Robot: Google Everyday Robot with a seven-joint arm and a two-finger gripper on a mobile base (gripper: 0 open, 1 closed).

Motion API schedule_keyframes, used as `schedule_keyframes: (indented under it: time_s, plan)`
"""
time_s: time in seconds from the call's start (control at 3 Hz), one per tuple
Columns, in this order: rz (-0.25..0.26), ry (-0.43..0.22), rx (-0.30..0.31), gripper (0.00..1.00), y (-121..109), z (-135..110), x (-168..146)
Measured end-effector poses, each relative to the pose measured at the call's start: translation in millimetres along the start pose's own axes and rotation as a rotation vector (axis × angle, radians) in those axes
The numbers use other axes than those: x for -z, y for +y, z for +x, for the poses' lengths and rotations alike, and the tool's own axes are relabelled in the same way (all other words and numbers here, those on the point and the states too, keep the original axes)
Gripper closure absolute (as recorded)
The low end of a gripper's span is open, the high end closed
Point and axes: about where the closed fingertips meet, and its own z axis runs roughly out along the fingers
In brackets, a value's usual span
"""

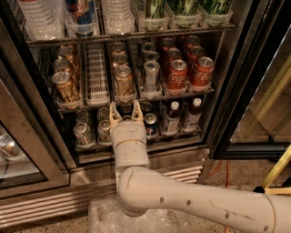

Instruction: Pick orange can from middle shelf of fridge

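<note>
The fridge [236,91] stands open. Its middle shelf [136,98] holds lanes of cans between white dividers. An orange can [123,80] stands at the front of its lane, with more behind it. Another lane of orange cans [65,85] is at the far left. A slim silver can [151,75] and red Coca-Cola cans [176,74] stand to the right. My gripper [124,111] is open and empty. It points into the fridge just below the shelf's front edge, under the orange can, with its fingers spread.
An empty white lane [96,75] lies between the two orange lanes. The lower rack holds cans [83,133] and dark bottles [170,118]. The upper shelf holds clear bottles [41,18] and green drinks [186,11]. A slatted grille [54,207] runs along the base. A yellow bar [277,170] stands at right.
</note>
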Motion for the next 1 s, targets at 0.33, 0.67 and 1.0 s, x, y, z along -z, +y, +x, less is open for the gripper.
schedule_keyframes:
  time_s: [0.33, 0.67, 1.0]
  plan:
    - [-0.002, -0.002, -0.001, 0.44, 0.2, -0.6, 0.0]
    - [-0.006, -0.003, -0.003, 0.28, 1.2, -1.0, 0.2]
    - [-0.007, -0.003, -0.003, 0.28, 1.5, -1.1, 0.3]
